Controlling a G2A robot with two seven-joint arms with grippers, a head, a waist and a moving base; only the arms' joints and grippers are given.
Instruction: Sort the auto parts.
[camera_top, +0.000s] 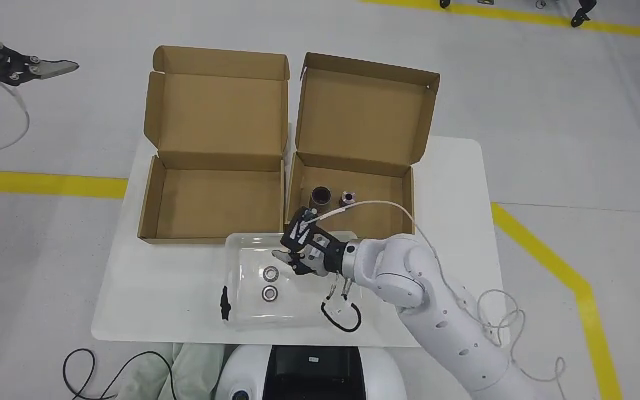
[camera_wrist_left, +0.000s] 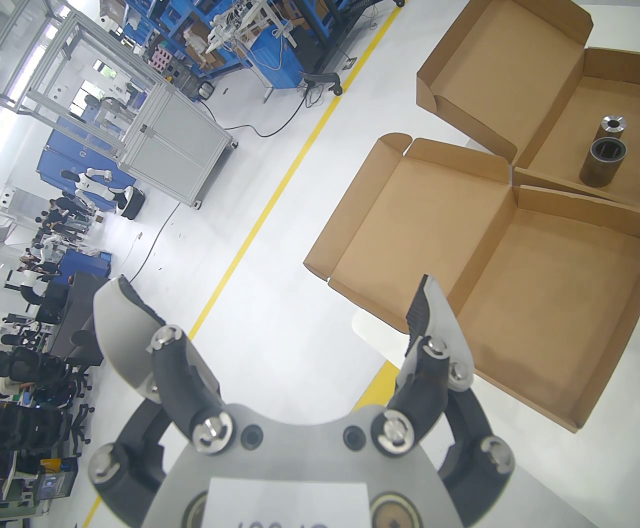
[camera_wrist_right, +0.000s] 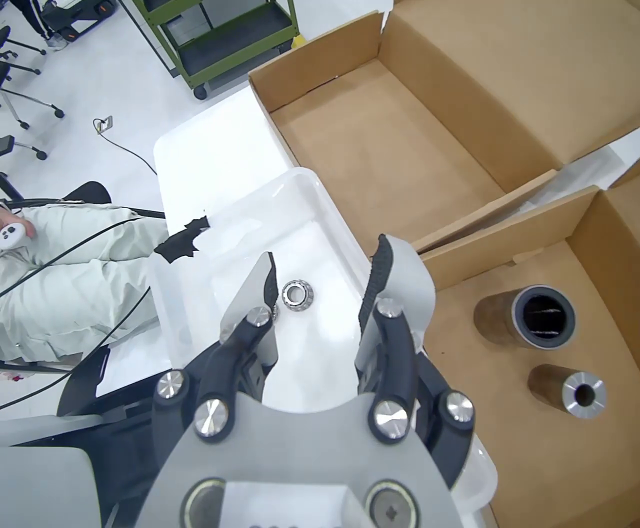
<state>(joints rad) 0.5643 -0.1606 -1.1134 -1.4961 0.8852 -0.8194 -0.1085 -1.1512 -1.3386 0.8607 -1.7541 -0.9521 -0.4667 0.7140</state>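
Over the tray (camera_top: 236, 243) at the near edge of the bench (camera_top: 452, 200) hangs the right pincer (camera_top: 292, 260), its fingers apart and holding nothing; two bearings (camera_top: 271, 272) lie in the tray below it, close together.

The main risk, as I judge it, is an off-centre grip; in the right wrist view one bearing (camera_wrist_right: 297, 295) sits just beside one finger and well clear of the other, so a closing stroke could push it sideways before both pads meet it; being round and on a slick floor, it could roll or skid off; a finger coming down on its rim could pop it away. The far finger stands near the tray wall (camera_wrist_right: 320, 190) and might catch there, shifting the light tray. The neighbouring bearing could be knocked too. A further slip would be the wrong box; one box (camera_top: 375, 205) holds two cylinders (camera_top: 322, 197), the other box (camera_top: 210, 200) holds nothing.

The right arm reaches across from the bench's right side, forearm low, wrist tipped down toward the tray. The left pincer (camera_wrist_left: 272, 287) is held high off the bench's far left corner, fingers wide apart, empty, facing the boxes.
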